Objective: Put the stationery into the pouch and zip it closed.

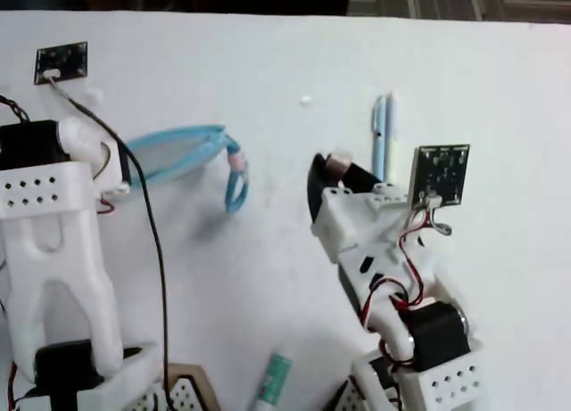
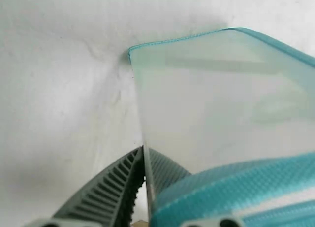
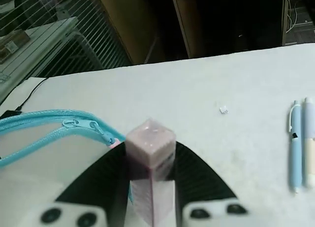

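High view shows the white table point(image 1: 268, 63) with the blue see-through pouch point(image 1: 174, 157) lying by the left arm, and the left gripper point(image 2: 144, 158) is pinched tight on the pouch's edge to hold it. Near the pouch's zip end, the right gripper point(image 3: 150, 163) is squeezed on a pink eraser point(image 3: 150, 138), so I think the job is at the filling step. Next, the eraser has to go over the pouch's mouth, which looks open, and be let go, while two pens point(image 1: 384, 135) and a green marker point(image 1: 273, 382) lie on the table.
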Controlling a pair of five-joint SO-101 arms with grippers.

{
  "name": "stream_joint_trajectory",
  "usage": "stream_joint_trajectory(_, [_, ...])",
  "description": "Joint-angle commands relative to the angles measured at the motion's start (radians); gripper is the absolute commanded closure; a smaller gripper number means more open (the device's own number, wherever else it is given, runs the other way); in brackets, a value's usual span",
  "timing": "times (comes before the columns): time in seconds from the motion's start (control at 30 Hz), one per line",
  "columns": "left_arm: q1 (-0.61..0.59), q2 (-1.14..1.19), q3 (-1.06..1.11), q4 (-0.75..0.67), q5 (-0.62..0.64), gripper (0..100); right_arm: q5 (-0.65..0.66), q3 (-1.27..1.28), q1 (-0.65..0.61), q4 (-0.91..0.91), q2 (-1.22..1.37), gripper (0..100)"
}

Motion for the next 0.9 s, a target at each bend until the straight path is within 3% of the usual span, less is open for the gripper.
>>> stream_joint_trajectory(0.0, [0.012,0.031,0.003,0.0,-0.008,98,-0.051,-0.055,-0.018,-0.054,-0.007,98.2])
stream_joint_trajectory(0.2, [0.015,0.033,0.003,0.0,-0.008,98,-0.1,-0.164,-0.188,-0.314,0.041,98.2])
stream_joint_trajectory(0.47, [0.015,0.033,0.003,0.0,-0.008,98,-0.094,-0.319,-0.364,-0.579,0.466,98.2])
stream_joint_trajectory(0.67, [0.013,0.033,0.003,0.0,-0.008,98,-0.005,-0.313,-0.444,-0.638,0.601,98.2])
stream_joint_trajectory(0.87, [0.015,0.033,0.002,-0.003,-0.008,98,0.032,-0.207,-0.42,-0.769,0.654,98.2])
